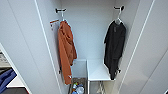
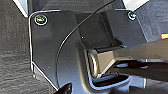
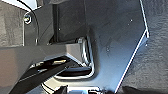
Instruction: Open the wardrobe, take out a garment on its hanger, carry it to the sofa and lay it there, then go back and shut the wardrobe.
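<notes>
The wardrobe (image 1: 87, 30) stands open in front of me, with its white doors (image 1: 22, 42) swung out to either side. Inside on the right, the garment (image 1: 115, 47), a long black T-shirt, hangs from the white hanger (image 1: 119, 18), which is hooked on a dark peg. Past the left door, low down, shows a bit of blue that looks like the sofa (image 1: 5, 79).
An orange hooded garment (image 1: 66, 50) hangs on its own hanger at the wardrobe's inner left. Below are a white shelf (image 1: 97, 71) and a bin of small items (image 1: 77, 87). Both wrist views show the robot's dark plate over a dark floor (image 2: 15, 62).
</notes>
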Robot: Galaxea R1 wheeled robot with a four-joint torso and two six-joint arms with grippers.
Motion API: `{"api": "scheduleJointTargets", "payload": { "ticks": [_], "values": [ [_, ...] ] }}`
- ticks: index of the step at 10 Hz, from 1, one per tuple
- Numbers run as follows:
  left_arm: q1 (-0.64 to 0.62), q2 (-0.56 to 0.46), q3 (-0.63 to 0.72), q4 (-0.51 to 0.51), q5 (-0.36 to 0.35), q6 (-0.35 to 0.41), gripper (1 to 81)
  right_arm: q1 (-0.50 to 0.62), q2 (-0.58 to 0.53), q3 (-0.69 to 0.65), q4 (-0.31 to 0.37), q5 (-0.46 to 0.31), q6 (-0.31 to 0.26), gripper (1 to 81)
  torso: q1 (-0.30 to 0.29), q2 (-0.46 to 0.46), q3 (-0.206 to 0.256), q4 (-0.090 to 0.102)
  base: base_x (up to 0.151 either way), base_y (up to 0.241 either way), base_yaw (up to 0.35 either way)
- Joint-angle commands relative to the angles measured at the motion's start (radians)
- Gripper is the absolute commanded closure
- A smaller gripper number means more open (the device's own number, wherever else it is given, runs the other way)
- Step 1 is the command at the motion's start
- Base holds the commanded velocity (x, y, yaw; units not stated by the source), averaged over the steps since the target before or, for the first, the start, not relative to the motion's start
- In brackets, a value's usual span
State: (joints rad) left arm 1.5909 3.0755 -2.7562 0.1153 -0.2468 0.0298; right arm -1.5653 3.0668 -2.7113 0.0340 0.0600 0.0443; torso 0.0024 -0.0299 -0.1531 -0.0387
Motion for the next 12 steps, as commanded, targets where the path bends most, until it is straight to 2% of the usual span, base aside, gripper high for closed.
{"api": "scheduleJointTargets", "payload": {
  "ticks": [1, 12],
  "values": [
    [-0.018, 0.006, 0.003, 0.001, 0.052, 0.009, 1.0, 0.027, 0.006, 0.002, 0.01, -0.06, -0.006, 1.0, 0.0, 0.0, 0.0, 0.0, 0.0, -0.063, 0.0],
    [-0.018, 0.016, 0.004, 0.006, 0.052, 0.009, 1.0, 0.027, 0.006, 0.001, 0.0, -0.06, -0.009, 1.0, 0.0, 0.0, 0.0, 0.0, 0.0, -0.006, 0.0]
  ]
}}
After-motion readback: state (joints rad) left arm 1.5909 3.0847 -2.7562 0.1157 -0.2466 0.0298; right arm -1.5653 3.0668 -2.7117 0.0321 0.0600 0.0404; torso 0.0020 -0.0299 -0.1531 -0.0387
